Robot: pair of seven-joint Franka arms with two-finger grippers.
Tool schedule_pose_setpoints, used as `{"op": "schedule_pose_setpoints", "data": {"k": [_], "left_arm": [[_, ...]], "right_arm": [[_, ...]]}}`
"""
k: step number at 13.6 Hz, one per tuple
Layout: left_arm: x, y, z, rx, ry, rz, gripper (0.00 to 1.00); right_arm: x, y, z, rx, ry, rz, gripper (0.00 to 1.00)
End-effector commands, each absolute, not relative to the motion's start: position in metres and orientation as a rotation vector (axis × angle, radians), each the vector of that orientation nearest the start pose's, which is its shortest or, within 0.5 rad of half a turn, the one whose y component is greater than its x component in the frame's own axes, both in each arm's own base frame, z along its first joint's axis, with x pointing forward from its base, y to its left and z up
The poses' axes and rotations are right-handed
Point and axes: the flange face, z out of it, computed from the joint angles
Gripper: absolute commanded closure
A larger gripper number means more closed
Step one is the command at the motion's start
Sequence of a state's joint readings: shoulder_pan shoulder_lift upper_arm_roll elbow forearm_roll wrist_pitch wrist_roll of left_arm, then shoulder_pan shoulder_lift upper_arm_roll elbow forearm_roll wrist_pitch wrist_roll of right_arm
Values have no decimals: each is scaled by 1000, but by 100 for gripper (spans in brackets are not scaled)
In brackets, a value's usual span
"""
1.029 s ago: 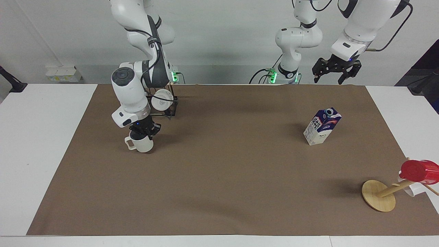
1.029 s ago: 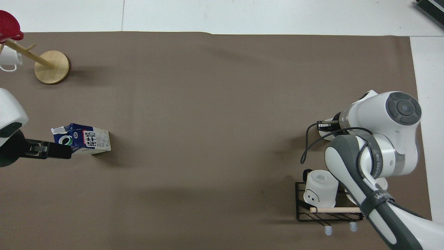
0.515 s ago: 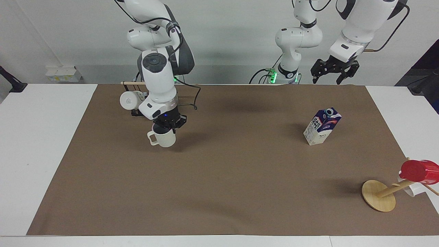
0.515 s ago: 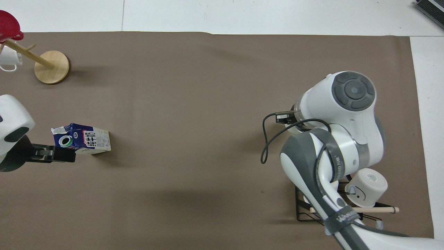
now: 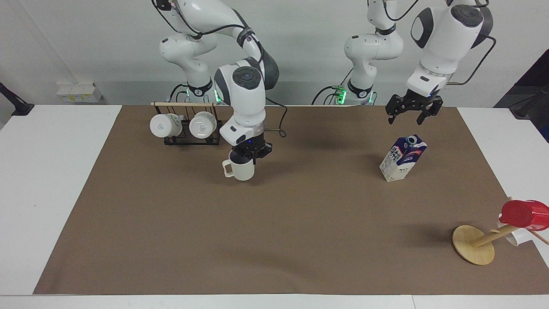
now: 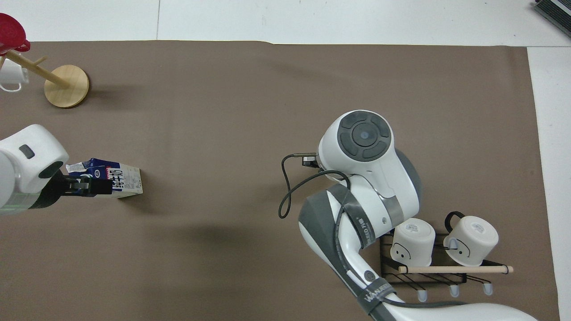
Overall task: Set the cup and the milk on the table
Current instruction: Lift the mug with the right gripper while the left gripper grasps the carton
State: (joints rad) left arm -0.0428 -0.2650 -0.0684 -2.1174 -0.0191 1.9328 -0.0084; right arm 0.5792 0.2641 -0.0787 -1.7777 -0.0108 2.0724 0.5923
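Note:
The cream cup [image 5: 239,169] hangs upright by its rim from my right gripper [image 5: 250,155], which is shut on it, low over the brown sheet of the table [image 5: 300,240] toward the middle. I cannot tell whether its base touches the sheet. In the overhead view the right arm hides both cup and gripper. The milk [image 5: 403,158] [image 6: 124,179], a white carton with a blue top, stands on the sheet toward the left arm's end. My left gripper [image 5: 411,116] [image 6: 89,186] hovers open above its cap, with a clear gap to the carton.
A black wire rack [image 5: 185,136] [image 6: 424,275] with two white mugs stands near the right arm's base. A wooden mug tree [image 5: 473,244] [image 6: 67,80] carrying a red cup [image 5: 525,213] and a white mug sits farther from the robots than the milk.
The right arm has carried the cup from beside the rack toward the table's middle. The left gripper has come down and moved over the milk's top.

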Motion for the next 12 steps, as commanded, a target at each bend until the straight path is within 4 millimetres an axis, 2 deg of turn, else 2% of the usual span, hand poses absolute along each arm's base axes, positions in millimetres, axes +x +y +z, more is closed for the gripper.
{"op": "schedule_pose_setpoints", "data": {"k": [1,2,4,6,12], "left_arm": [[485,-37,519,-3087,214,-216,0],[489,-31,519,-3081,223,-240,0],[493,-17,501,-3080,206,-249,0],[488,-10,477,-3083,177,-258,0],[491,-16,469,-3094,83,-259,0]], "right_arm": [[553,345,396,-3113,162,-108,100],[551,355,389,-3103,153,-129,100],[547,369,374,-3102,154,-129,100],[540,385,362,-3089,148,-149,100],[536,383,350,-3104,129,-126,100]]}}
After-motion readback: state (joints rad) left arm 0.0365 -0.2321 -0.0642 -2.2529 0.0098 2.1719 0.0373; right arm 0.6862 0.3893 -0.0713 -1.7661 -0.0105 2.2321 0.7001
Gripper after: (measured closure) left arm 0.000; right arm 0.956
